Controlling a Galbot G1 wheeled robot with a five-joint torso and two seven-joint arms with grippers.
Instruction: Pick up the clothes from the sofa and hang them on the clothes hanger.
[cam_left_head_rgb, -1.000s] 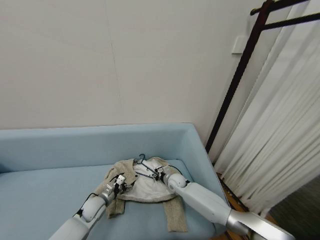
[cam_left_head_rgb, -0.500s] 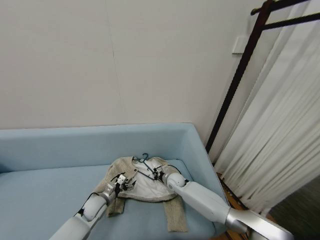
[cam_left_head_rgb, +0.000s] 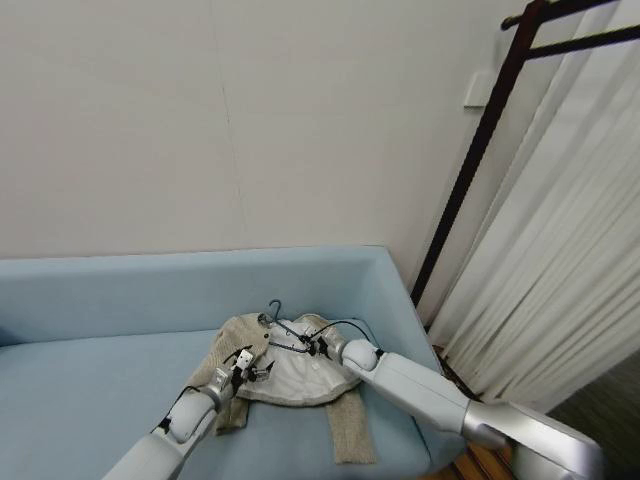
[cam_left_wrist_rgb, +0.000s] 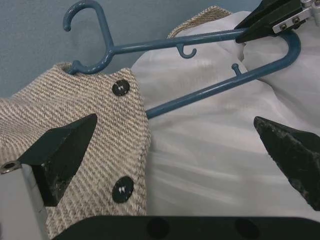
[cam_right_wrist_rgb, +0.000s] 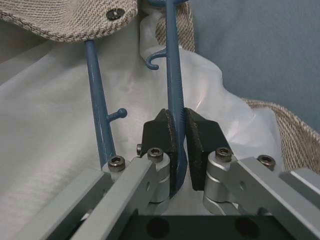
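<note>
A beige knit cardigan (cam_left_head_rgb: 240, 345) with a white lining (cam_left_head_rgb: 295, 375) lies open on the light blue sofa (cam_left_head_rgb: 100, 380), with a blue hanger (cam_left_head_rgb: 283, 328) on its lining. My right gripper (cam_right_wrist_rgb: 179, 131) is shut on the hanger's upper bar, and it also sits at the collar in the head view (cam_left_head_rgb: 318, 348). In the left wrist view the hanger (cam_left_wrist_rgb: 200, 65) runs from under the buttoned cardigan edge (cam_left_wrist_rgb: 75, 115) across the lining (cam_left_wrist_rgb: 215, 150). My left gripper (cam_left_wrist_rgb: 180, 150) hovers open just over the garment, holding nothing, at the cardigan's left front (cam_left_head_rgb: 250, 366).
A dark brown clothes rack (cam_left_head_rgb: 478, 150) stands to the right of the sofa, its top bar high at the upper right. White curtains (cam_left_head_rgb: 560, 280) hang behind it. The sofa's right arm (cam_left_head_rgb: 385, 290) lies between garment and rack.
The right gripper has drawn the hanger a little up and to the left, so its hook stands higher above the collar. The left gripper has barely moved.
</note>
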